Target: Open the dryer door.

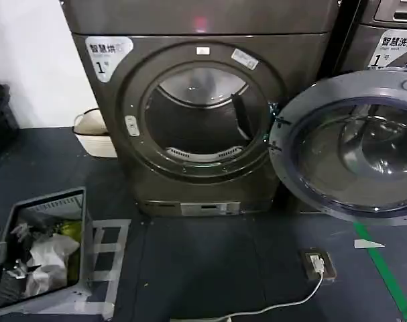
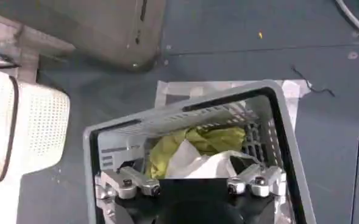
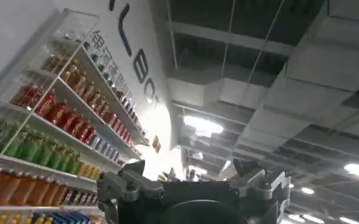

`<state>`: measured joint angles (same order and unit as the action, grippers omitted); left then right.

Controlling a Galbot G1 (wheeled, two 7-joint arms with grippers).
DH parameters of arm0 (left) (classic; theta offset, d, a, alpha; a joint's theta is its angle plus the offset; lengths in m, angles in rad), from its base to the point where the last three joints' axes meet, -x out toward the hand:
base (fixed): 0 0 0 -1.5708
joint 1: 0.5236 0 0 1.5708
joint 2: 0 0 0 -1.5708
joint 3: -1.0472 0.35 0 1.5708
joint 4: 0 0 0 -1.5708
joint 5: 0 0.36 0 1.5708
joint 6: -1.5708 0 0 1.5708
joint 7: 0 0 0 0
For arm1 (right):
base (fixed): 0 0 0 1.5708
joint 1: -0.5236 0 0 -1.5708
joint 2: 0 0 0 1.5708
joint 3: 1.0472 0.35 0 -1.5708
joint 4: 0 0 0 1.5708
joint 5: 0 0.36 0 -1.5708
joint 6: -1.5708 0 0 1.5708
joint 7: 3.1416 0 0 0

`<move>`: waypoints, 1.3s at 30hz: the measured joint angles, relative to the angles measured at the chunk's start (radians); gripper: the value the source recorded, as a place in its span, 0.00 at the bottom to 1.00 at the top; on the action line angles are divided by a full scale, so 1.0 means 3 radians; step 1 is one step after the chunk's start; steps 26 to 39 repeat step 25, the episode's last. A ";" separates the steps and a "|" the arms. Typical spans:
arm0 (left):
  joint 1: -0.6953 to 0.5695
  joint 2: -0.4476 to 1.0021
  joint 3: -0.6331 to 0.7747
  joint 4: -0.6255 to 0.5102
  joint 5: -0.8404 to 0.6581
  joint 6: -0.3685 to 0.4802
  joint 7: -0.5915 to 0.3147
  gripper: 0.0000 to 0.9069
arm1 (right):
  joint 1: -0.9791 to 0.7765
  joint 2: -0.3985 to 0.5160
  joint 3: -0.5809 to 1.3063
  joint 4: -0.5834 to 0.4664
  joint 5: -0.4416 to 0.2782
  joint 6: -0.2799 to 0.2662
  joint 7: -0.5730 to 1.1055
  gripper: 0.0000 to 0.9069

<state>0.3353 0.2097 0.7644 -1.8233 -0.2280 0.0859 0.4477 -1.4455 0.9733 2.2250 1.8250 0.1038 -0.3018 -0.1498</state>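
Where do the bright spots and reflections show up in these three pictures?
Head view: a pink light glows on the dryer, and the open dryer door has reflections in its glass. Right wrist view: ceiling lamps glare behind the right gripper. Left wrist view: even light on the laundry basket.

Dryer door [image 1: 347,144] wide open, drum mouth [image 1: 202,117] unobstructed

Left gripper [image 2: 192,184] and right gripper [image 3: 194,184]: jaws apart

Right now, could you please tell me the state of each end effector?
Left end effector: open, holding nothing, above the laundry basket.
Right end effector: open, holding nothing, aimed up at the ceiling.
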 joint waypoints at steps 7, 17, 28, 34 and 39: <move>0.0008 0.0002 -0.0021 0.0045 -0.0008 0.0008 0.0004 1.00 | 0.0011 0.0005 -0.0001 0.0003 -0.0013 0.0000 -0.0007 1.00; 0.0022 0.0024 -0.0070 0.0029 0.0089 -0.0002 0.0128 1.00 | 0.0027 -0.0026 0.0022 -0.0030 -0.0053 -0.0033 -0.0017 1.00; 0.0021 0.0059 -0.0067 0.0001 0.0127 -0.0006 0.0131 1.00 | 0.0036 -0.0024 0.0025 -0.0036 -0.0059 -0.0033 -0.0030 1.00; 0.0021 0.0059 -0.0067 0.0001 0.0127 -0.0006 0.0131 1.00 | 0.0036 -0.0024 0.0025 -0.0036 -0.0059 -0.0033 -0.0030 1.00; 0.0021 0.0059 -0.0067 0.0001 0.0127 -0.0006 0.0131 1.00 | 0.0036 -0.0024 0.0025 -0.0036 -0.0059 -0.0033 -0.0030 1.00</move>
